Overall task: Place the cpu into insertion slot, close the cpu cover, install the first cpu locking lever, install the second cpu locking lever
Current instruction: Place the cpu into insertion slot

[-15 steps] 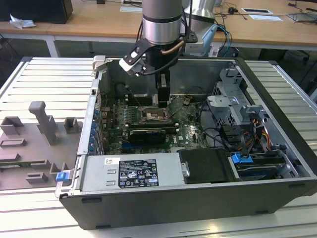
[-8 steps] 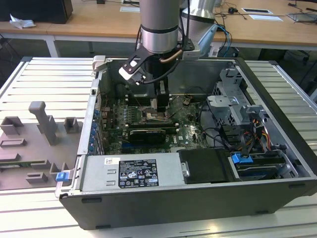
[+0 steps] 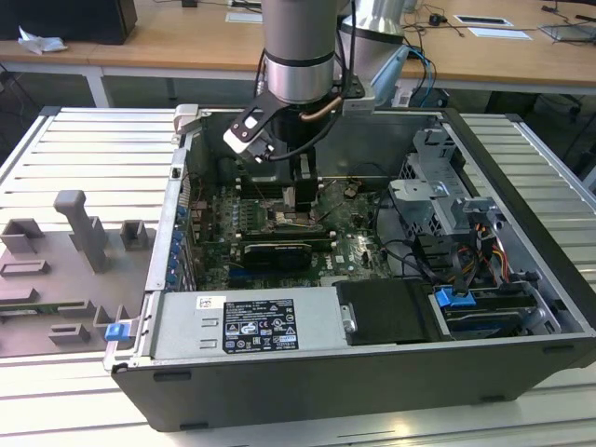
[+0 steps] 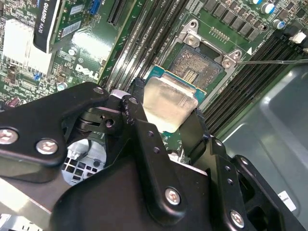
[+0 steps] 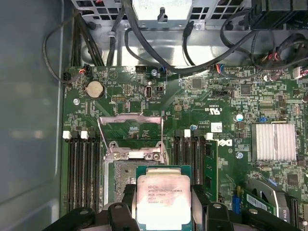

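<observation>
Item nearest the lens in both wrist views: the gripper (image 4: 169, 113) (image 5: 162, 192). Its black fingers (image 4: 144, 130) are pressing in on two opposite edges of the cpu (image 4: 168, 98) (image 5: 163, 204) and pinching it between them. The cpu is riding with its pale metal top facing the cameras (printed face noted, not transcribed). It is hanging over the near part of the insertion slot (image 4: 199, 62) (image 5: 120, 173) and is not seated. In the second wrist view the slot's dark contact field is lying exposed beyond the chip's far edge. Whether the chip is touching the slot's rim cannot be told.

The cpu cover (image 5: 129, 117) is standing open, tilted up from the far side of the slot, with the green circuit board (image 5: 202, 103) showing through its window. A thin silvery rod (image 4: 274, 61) is running out from one corner of the slot across the black memory slots (image 4: 255, 77).

In the exterior view the arm (image 3: 298, 56) is reaching straight down into the open computer case (image 3: 372, 391), with the gripper (image 3: 296, 200) working low over the board near the middle of the case. A grey fixture (image 3: 79, 228) is lying outside the case on the exterior view's left.
</observation>
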{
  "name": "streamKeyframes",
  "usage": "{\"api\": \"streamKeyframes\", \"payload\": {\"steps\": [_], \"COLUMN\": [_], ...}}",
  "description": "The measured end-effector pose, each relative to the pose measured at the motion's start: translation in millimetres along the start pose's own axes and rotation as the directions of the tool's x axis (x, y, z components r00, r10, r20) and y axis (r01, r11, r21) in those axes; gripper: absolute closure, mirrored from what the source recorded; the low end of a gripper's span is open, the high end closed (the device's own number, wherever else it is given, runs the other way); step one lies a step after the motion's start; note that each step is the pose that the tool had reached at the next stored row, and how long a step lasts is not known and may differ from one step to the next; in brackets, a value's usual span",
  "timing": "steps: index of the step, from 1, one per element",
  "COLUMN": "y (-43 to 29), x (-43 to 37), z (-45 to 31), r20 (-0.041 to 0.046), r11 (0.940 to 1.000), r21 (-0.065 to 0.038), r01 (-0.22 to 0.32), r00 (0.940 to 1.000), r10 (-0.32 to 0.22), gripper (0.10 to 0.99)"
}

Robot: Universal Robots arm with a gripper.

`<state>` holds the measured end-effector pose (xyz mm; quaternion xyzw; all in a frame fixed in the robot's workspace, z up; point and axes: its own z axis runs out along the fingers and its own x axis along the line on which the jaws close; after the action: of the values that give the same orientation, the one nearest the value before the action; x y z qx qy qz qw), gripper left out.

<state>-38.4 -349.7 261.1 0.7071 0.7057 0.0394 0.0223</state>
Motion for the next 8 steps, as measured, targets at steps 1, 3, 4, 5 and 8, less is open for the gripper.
{"api": "streamKeyframes", "payload": {"steps": [1,3,4,5,8], "y": [-0.2,-1.9,-2.2,-2.5,-3.6], "x": [0.0,-0.1,-0.1,-0.1,-0.2], "z": [1.0,3.7,4.6,5.6,8.8], "r20": [-0.0005,-0.0099,-0.0140,-0.0187,-0.0263], "r11": [1.0000,0.9998,0.9997,0.9997,0.9992], "r21": [0.000,0.001,0.000,0.000,0.000], "r01": [0.004,0.021,0.024,0.026,0.041], "r00": [1.0000,0.9997,0.9996,0.9995,0.9988], "r10": [-0.004,-0.021,-0.024,-0.026,-0.041], "gripper": [0.545,0.545,0.545,0.545,0.545]}}
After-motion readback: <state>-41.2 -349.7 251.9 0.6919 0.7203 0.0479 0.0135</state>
